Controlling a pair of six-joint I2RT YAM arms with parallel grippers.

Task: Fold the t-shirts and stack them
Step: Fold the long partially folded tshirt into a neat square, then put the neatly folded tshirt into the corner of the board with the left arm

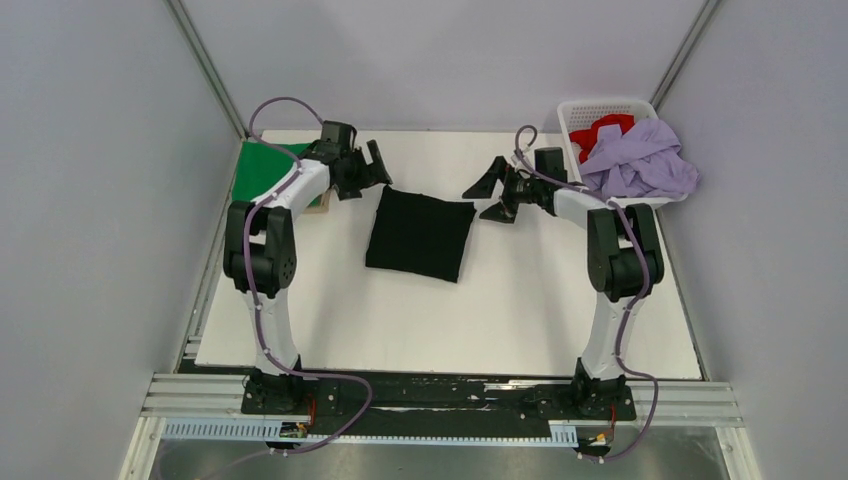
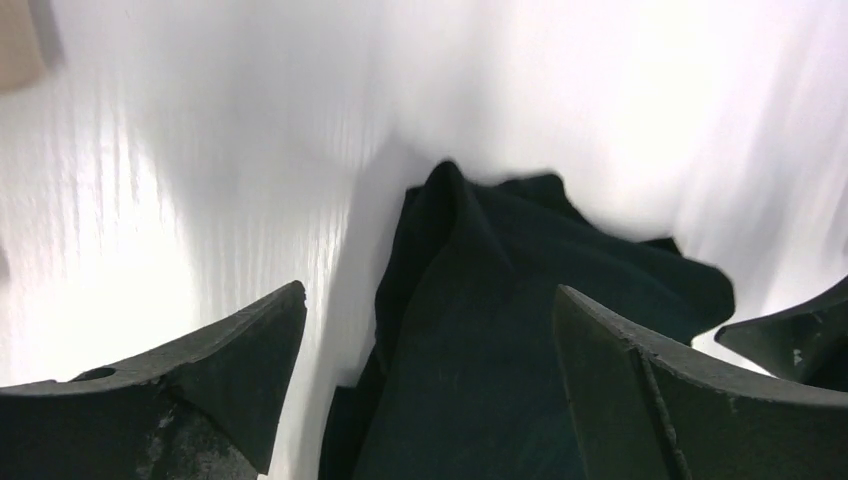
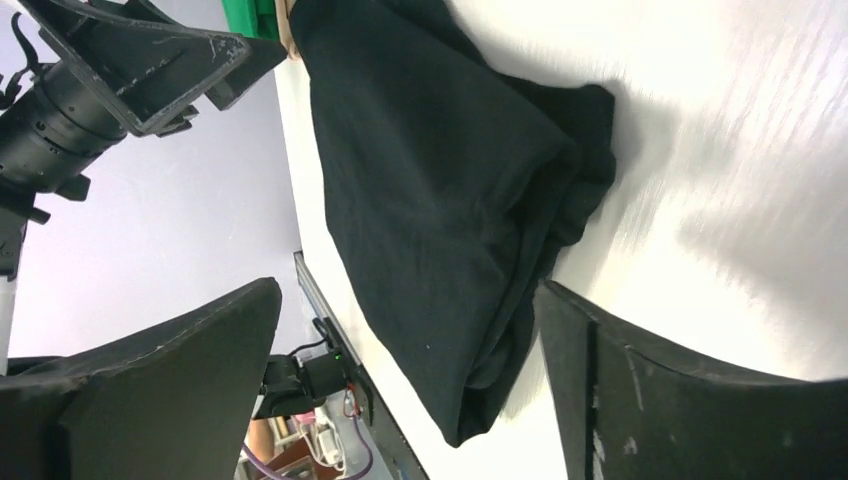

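A black t-shirt (image 1: pixel 420 233) lies folded into a rectangle on the white table, between the two grippers. My left gripper (image 1: pixel 378 165) is open and empty just off its far left corner. In the left wrist view the shirt (image 2: pixel 500 330) lies below the spread jaws (image 2: pixel 430 300). My right gripper (image 1: pixel 490 192) is open and empty just off the far right corner. In the right wrist view the shirt (image 3: pixel 440 190) lies ahead of that gripper (image 3: pixel 410 290). A folded green t-shirt (image 1: pixel 262 170) lies at the far left, with a tan edge (image 1: pixel 322 200) under it.
A white lattice basket (image 1: pixel 575 115) stands at the far right corner. It holds a red t-shirt (image 1: pixel 607 128) and a lilac t-shirt (image 1: pixel 640 160) that spills over its rim. The table (image 1: pixel 450 320) has white walls on three sides.
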